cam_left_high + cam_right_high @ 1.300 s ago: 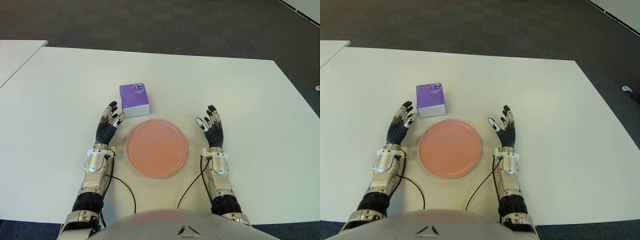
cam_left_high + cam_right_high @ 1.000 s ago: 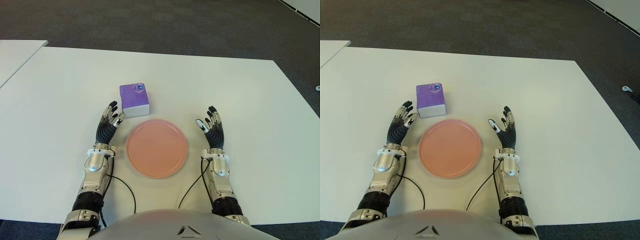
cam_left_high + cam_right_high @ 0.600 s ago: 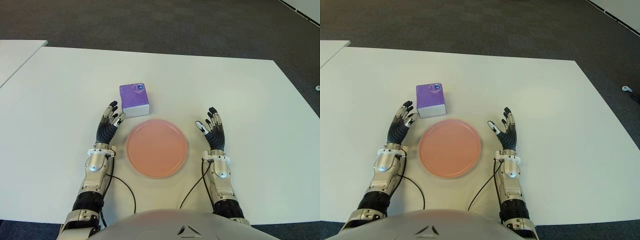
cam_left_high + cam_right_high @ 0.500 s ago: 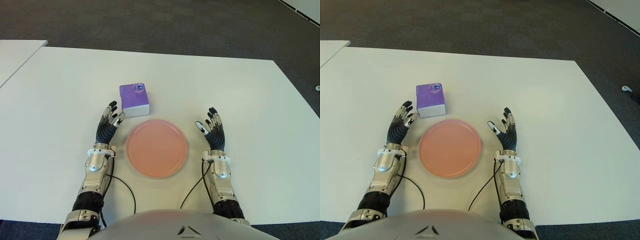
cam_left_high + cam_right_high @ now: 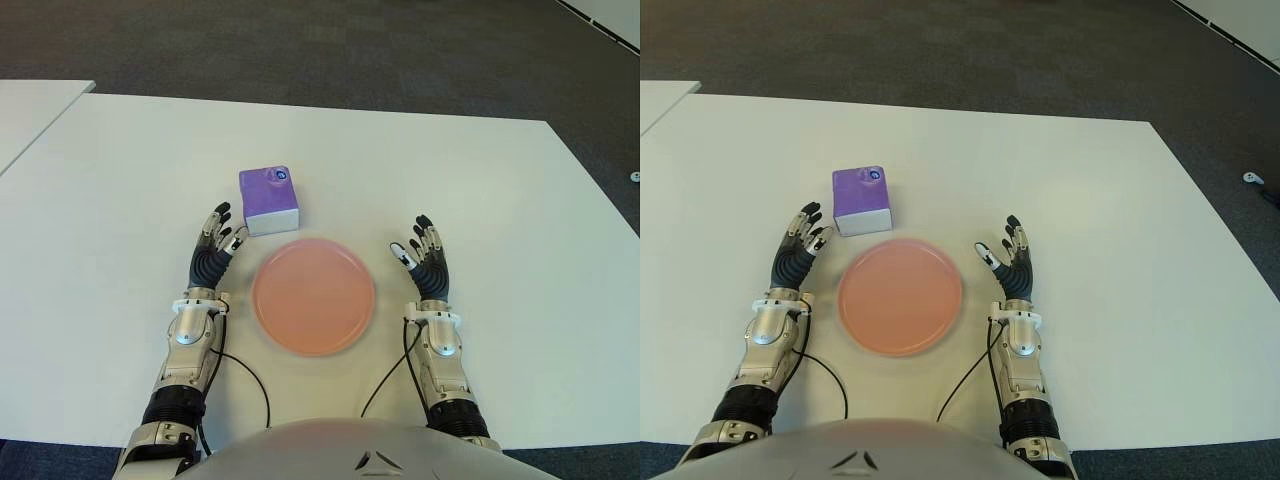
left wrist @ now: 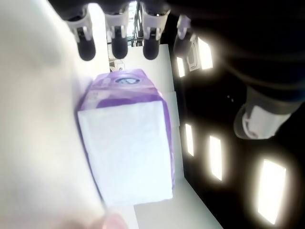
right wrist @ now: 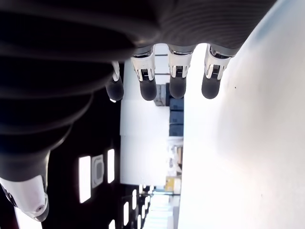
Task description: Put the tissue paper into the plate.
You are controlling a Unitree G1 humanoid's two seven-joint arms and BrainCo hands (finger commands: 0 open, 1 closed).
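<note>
A purple and white tissue box [image 5: 269,200] stands on the white table [image 5: 480,180], just beyond the far-left rim of a round salmon-pink plate [image 5: 314,296]. My left hand [image 5: 213,248] shows left of the plate, fingers spread, its fingertips a little short of the box and to its left. The left wrist view shows the tissue box [image 6: 126,143] close ahead of the straight fingers, untouched. My right hand [image 5: 424,260] shows right of the plate, fingers extended and holding nothing. The plate holds nothing.
A second white table's corner [image 5: 30,115] shows at the far left. Dark carpet [image 5: 330,50] lies beyond the table's far edge. Thin black cables [image 5: 250,385] run from both wrists along the table near my body.
Both hands have shifted only slightly; the left hand edged a little to the left and the right hand drew back a touch. The box and the plate have stayed where they were.
</note>
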